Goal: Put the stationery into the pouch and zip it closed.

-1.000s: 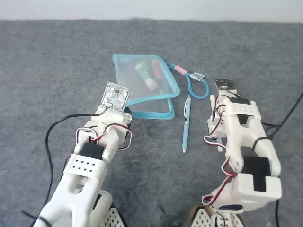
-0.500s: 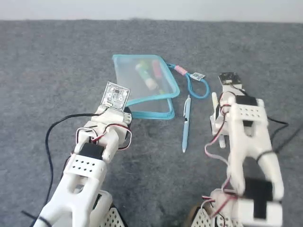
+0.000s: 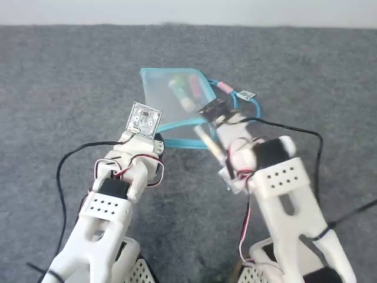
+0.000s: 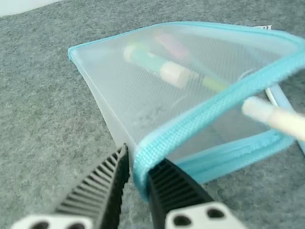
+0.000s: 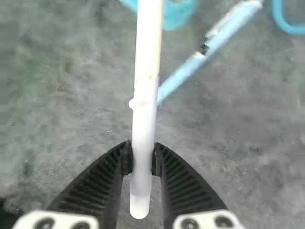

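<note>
Pouch [image 3: 171, 103] lies on the grey mat [image 3: 59, 71], likely soft, light and floppy. The left gripper [image 4: 138, 164] pinches its firmer zipper rim. The right gripper [image 5: 141, 148] clamps a stiff, probably slippery white pen [image 5: 145, 71] at its mouth.

The desk [image 3: 47, 71] has a grey, felt-like covering with a fine mottled texture. The covering lies directly beneath the left fingers [image 4: 102, 186] and the right fingers [image 5: 102, 186] and runs on past their tips and out to both sides. The surface is flat and the same grey throughout. A pale strip [image 3: 188, 12] runs along the far edge of the desk, well beyond both sets of fingers. Whether it is a wall or a backing board cannot be told.
</note>
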Robot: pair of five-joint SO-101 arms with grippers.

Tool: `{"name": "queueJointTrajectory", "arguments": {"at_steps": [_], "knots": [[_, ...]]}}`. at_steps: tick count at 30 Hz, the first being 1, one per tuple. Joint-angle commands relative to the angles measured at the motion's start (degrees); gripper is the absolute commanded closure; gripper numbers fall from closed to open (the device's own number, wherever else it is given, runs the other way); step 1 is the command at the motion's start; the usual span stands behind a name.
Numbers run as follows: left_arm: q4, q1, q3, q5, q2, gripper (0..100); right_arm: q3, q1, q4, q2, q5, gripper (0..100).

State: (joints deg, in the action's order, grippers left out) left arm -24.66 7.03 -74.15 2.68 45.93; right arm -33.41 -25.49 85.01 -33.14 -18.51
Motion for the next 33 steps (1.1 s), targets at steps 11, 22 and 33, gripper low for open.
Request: {"name": "queueJointTrajectory", "arguments": {"at_steps": [11,22,33], "knots": [[1.93,0.88,0.31,0.26,0.26,99,27.60,-1.80,3.12,25.19,2.55,99.1],[2.02,0.53,0.31,0.35,-0.09,99,60.48,-11.03,9.27,54.02,7.56,99.0],[1.93,0.44,0.13,0.44,0.26,99,75.52,-12.35,15.16,63.34,7.65,83.4]]}}
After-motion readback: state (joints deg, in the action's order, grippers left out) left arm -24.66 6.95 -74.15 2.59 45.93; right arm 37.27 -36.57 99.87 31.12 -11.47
